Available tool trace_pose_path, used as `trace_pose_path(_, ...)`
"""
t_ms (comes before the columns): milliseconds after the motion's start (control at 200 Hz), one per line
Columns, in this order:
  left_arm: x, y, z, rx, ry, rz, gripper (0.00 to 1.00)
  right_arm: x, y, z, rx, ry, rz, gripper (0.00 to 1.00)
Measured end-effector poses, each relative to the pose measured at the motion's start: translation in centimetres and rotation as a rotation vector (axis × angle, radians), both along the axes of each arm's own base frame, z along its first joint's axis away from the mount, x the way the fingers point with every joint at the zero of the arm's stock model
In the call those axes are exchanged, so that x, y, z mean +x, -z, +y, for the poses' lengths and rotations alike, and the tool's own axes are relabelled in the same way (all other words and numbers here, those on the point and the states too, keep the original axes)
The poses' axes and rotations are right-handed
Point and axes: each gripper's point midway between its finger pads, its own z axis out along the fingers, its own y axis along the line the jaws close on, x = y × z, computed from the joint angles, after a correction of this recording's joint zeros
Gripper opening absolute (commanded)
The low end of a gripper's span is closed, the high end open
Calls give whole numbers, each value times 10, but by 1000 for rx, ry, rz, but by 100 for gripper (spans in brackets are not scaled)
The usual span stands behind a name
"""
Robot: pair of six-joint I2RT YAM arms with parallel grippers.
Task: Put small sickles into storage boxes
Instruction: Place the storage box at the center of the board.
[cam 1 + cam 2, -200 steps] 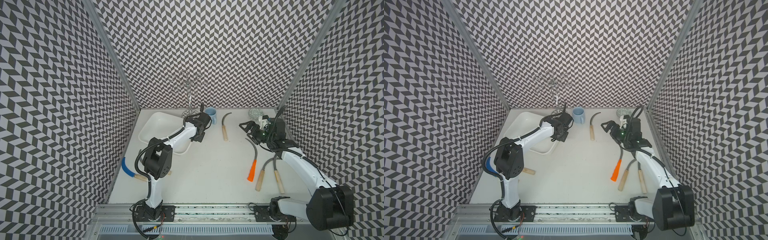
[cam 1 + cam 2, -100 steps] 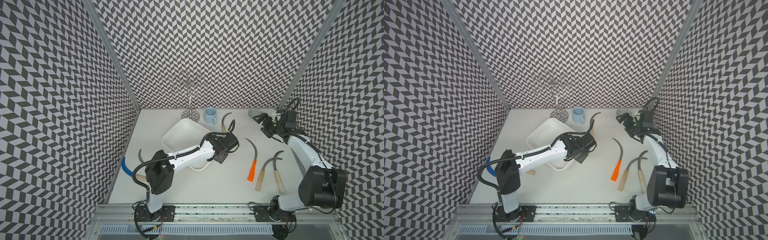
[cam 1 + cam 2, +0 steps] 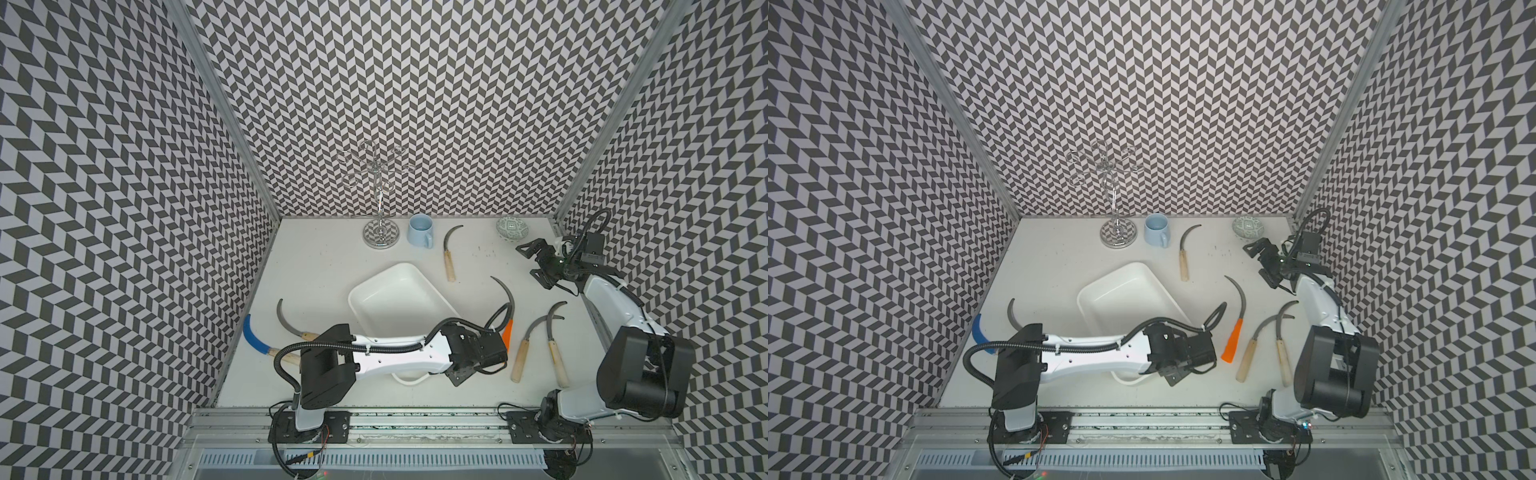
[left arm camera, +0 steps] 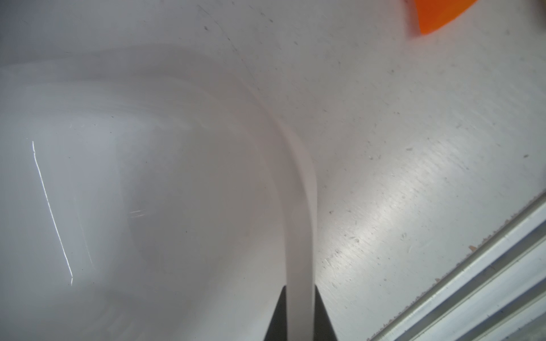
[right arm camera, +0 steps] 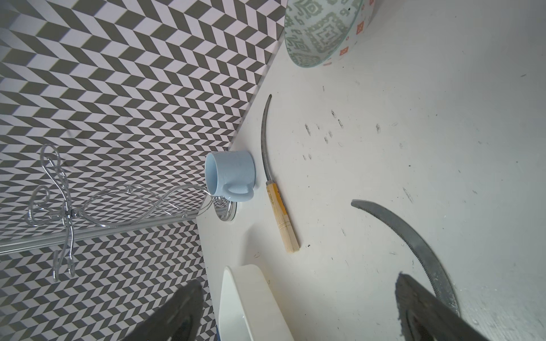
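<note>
White plastic storage box point(image 3: 395, 297), shallow, at the centre of both top views point(image 3: 1125, 293), turned slantwise on the counter point(image 3: 478, 257). Near corner showing below the left arm. Rim clamped by the left gripper point(image 4: 300, 319), with dark fingers point(image 4: 280, 321) pressed to either side of the pale lip in the left wrist view.

Small sickles, six in all, lying out on the counter around the box. Orange-handled sickle point(image 3: 508, 336) just right of the box, handle end tucked behind the left wrist, grey blade curving toward the upper frame. Further right, a wooden-handled sickle point(image 3: 523, 357) and a second wooden-handled sickle point(image 3: 556, 357), side by side, blades close together. Above the box, the sickle by the mug point(image 3: 449, 255), just right of the light blue mug point(image 3: 419, 230). At left of frame, a grey-bladed sickle point(image 3: 286, 320) and a blue-bladed sickle point(image 3: 251, 338), handles partly hidden behind the left arm.

Right gripper point(image 3: 532, 262) at the right side of the frame, just below the green-patterned bowl point(image 3: 512, 228), fingers spread wide, holding nothing. Chrome mug tree point(image 3: 380, 239) left of the mug, by the back wall.
</note>
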Motion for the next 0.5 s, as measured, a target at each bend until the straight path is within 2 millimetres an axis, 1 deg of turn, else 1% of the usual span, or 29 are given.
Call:
trace_pose_path(150,-21,13,-1,24,36,6,0,-6,6,1,22,1,11,100)
trace_pose_path(240,-24,20,2,35,43,8,0,-7,7,1,27,-1,10,100)
trace_pose_path(260,-24,22,3,37,43,8,4,-7,7,1,27,-2,8,100)
trace_pose_path(280,-24,23,4,40,43,7,10,-8,7,1,28,-2,9,100)
trace_pose_path(305,-24,25,5,43,42,7,20,-8,6,2,29,-2,7,100)
trace_pose_path(341,-24,26,6,47,42,5,30,-8,5,2,30,-2,3,100)
trace_pose_path(361,-23,27,7,49,39,3,37,-9,5,2,31,-3,2,100)
trace_pose_path(411,-22,27,8,50,34,-1,61,-9,3,2,32,-4,-3,100)
trace_pose_path(496,-20,26,7,44,34,-11,86,-10,1,3,31,-6,-9,100)
